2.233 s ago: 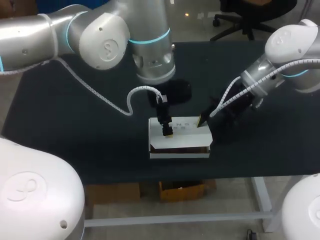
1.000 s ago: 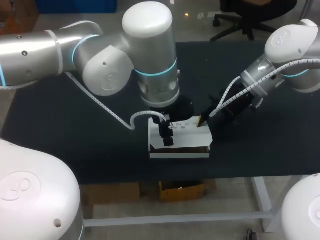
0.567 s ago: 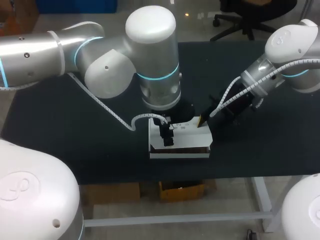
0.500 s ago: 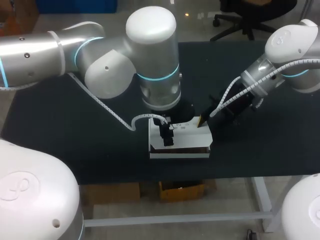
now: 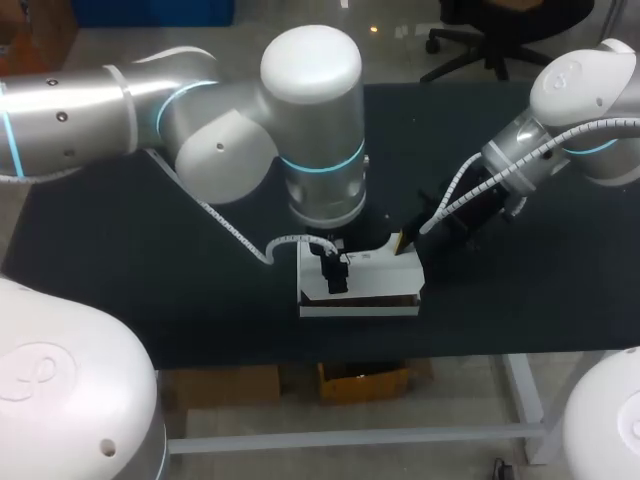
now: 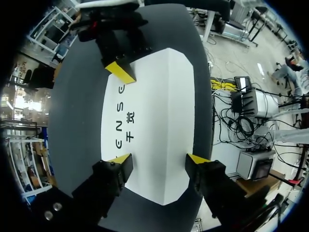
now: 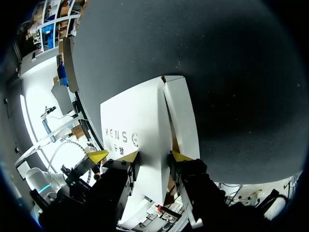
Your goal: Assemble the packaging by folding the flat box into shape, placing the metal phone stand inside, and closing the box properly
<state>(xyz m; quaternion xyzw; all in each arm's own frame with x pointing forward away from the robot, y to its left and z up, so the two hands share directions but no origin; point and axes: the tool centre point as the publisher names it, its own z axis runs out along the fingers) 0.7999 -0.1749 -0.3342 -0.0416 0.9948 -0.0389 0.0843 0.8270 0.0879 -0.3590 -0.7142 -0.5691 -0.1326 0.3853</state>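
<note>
The white box (image 5: 365,285) lies flat-topped near the table's front edge, with printed letters on its lid (image 6: 154,121). My left gripper (image 5: 335,278) hangs just over the box's left part, open. In the left wrist view (image 6: 159,159) one yellow tip stands over the lid and the other at its long edge. My right gripper (image 5: 405,243) is at the box's far right corner. In the right wrist view (image 7: 154,156) it is part open around the edge of the white panel (image 7: 135,121). A narrow side flap (image 7: 182,116) sticks out beside it. No phone stand shows.
The black table (image 5: 150,230) spreads wide to the left and behind the box. Its front edge (image 5: 250,358) runs close below the box. My left arm's bulky wrist (image 5: 320,150) and white cable (image 5: 250,240) hang above the box's far left side.
My left arm's wrist has swung forward over the box, its gripper has dropped a little lower onto the lid and its fingers have narrowed somewhat. The right arm and the box stayed put.
</note>
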